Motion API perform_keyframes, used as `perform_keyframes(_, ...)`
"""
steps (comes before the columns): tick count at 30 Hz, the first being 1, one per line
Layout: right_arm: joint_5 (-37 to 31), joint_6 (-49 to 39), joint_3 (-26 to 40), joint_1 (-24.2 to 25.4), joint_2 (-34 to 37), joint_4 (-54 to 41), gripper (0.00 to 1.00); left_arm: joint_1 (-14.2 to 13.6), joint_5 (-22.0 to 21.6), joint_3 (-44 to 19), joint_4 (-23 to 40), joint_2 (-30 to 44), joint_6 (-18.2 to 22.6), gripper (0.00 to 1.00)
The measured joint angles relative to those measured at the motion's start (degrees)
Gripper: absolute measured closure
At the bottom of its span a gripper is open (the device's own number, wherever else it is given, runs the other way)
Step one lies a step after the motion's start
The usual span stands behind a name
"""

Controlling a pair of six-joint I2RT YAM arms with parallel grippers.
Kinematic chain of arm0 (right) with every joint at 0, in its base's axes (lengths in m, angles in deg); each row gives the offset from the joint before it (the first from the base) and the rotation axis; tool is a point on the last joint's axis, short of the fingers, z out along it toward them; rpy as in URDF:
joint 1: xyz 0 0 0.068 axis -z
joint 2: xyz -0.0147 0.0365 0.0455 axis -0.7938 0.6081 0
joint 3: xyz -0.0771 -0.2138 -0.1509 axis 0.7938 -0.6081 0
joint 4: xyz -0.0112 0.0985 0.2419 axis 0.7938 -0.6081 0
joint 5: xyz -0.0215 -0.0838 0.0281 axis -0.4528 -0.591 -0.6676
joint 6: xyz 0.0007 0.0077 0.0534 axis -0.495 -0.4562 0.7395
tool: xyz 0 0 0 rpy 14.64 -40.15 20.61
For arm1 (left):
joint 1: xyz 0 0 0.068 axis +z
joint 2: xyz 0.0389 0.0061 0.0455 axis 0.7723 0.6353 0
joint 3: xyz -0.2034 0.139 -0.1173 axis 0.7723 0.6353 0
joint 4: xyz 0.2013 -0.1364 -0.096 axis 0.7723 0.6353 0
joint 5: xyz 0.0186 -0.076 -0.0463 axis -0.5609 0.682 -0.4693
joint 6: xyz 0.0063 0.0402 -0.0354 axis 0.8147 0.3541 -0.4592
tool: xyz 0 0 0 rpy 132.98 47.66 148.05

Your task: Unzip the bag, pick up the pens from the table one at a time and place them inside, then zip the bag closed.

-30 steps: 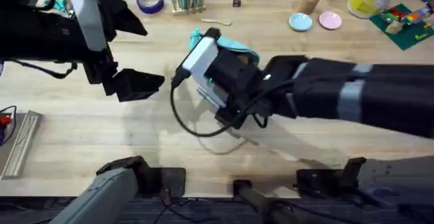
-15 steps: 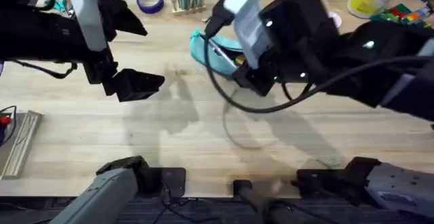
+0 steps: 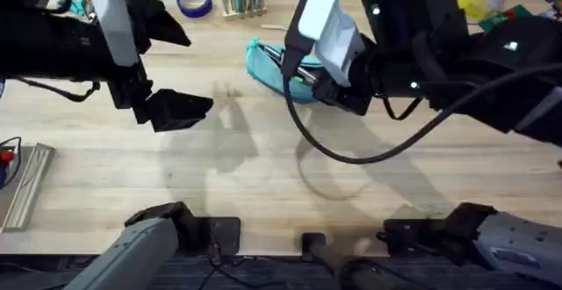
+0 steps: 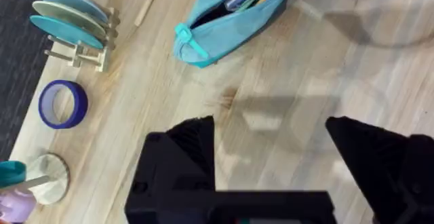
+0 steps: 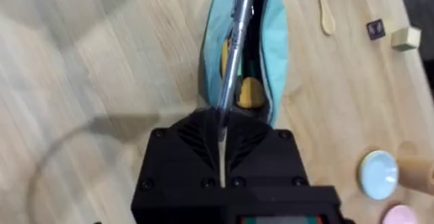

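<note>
While pinched in right-gripper fingers (image 5: pixel 220 137), silver pen (image 5: pixel 234 37) lengthwise along open bag (image 5: pixel 274 34).

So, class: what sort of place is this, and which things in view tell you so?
Probably a robot test bench laid out like a craft desk: a pale wooden table with two robot arms, an open teal pencil pouch, a blue tape roll and a rack of small plates.

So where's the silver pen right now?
The silver pen is pinched in the right gripper, its far end poking into the open teal bag near the table's far middle.
</note>
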Motion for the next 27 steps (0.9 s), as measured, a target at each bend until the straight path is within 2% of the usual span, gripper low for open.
perform_keyframes(8,0.2,-5.1,0.0,2.4,1.7,0.1,0.967,0.0,0.0,0.0,0.0,0.0,0.0,0.008)
perform_keyframes(21,0.2,-6.8,0.0,3.9,10.8,4.3,0.967,0.0,0.0,0.0,0.0,0.0,0.0,0.007)
perform_keyframes(27,0.2,-6.8,0.0,5.2,12.3,6.6,0.967,0.0,0.0,0.0,0.0,0.0,0.0,0.007)
